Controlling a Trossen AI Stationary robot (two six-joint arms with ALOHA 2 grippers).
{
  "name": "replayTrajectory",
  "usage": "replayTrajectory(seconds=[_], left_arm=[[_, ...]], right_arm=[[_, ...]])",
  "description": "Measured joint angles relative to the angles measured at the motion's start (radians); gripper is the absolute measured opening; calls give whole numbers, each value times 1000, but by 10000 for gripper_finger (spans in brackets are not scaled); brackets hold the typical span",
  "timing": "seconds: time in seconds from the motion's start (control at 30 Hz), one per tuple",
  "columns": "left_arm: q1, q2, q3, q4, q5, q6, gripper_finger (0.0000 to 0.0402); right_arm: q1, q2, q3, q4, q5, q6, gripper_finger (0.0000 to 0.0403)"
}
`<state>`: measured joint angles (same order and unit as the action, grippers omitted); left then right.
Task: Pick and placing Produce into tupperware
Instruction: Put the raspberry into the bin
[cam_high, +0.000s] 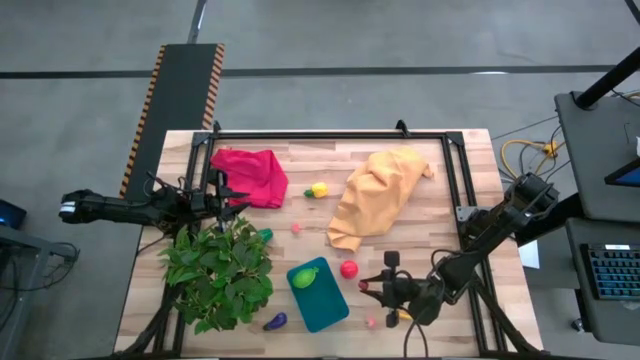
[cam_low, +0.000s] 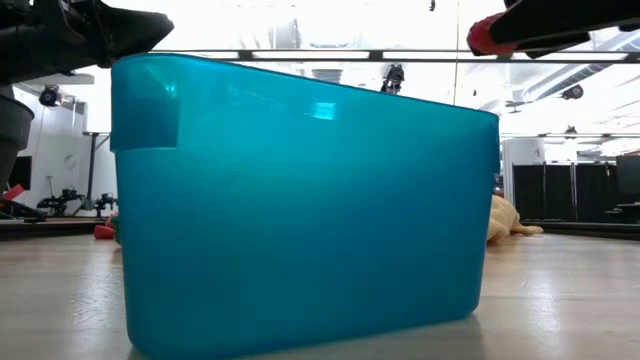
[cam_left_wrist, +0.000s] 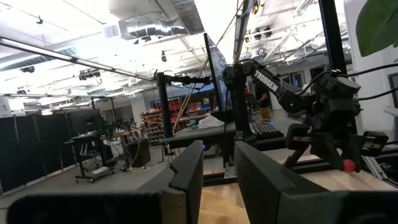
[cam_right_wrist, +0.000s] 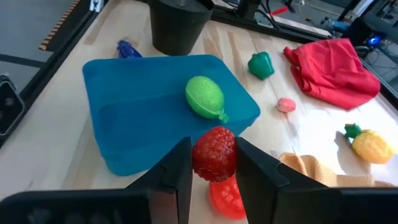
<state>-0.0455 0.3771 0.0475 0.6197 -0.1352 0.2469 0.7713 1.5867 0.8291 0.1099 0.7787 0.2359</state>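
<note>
The teal tupperware (cam_high: 322, 300) sits near the table's front edge and fills the low view (cam_low: 300, 200). A green lime-like fruit (cam_right_wrist: 205, 96) lies inside it. My right gripper (cam_high: 372, 288) hovers just right of it, shut on a red berry (cam_right_wrist: 214, 152). Another red fruit (cam_right_wrist: 227, 196) lies on the table below the berry. Loose on the table are a yellow fruit (cam_high: 318, 189), a green pepper (cam_right_wrist: 261, 64), a pink piece (cam_right_wrist: 286, 104) and a purple eggplant (cam_high: 275, 321). My left gripper (cam_left_wrist: 219, 177) waits at the table's left edge, open and holding nothing. My right gripper pinches the red berry by its two opposite sides (cam_right_wrist: 198, 155) between its two fingers. The fingers come from the table's right side, slanting a little downward. The berry is lifted clear of the table, beside the tupperware's right wall.
A big leafy plant (cam_high: 220, 270) stands left of the tupperware. A red cloth (cam_high: 250, 175) lies at the far left and a yellow-orange cloth (cam_high: 380, 195) at the far middle. A dark frame (cam_high: 330, 135) runs along the table's far and right edges.
</note>
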Motion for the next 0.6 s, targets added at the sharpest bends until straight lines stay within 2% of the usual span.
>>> replayTrajectory(seconds=[0.3,0.6], left_arm=[[0,0,0,0,0,1,78],[0,0,-2,0,0,1,78]], right_arm=[[-50,0,0,55,-6,-87,95],[-104,0,0,114,-79,-157,95]])
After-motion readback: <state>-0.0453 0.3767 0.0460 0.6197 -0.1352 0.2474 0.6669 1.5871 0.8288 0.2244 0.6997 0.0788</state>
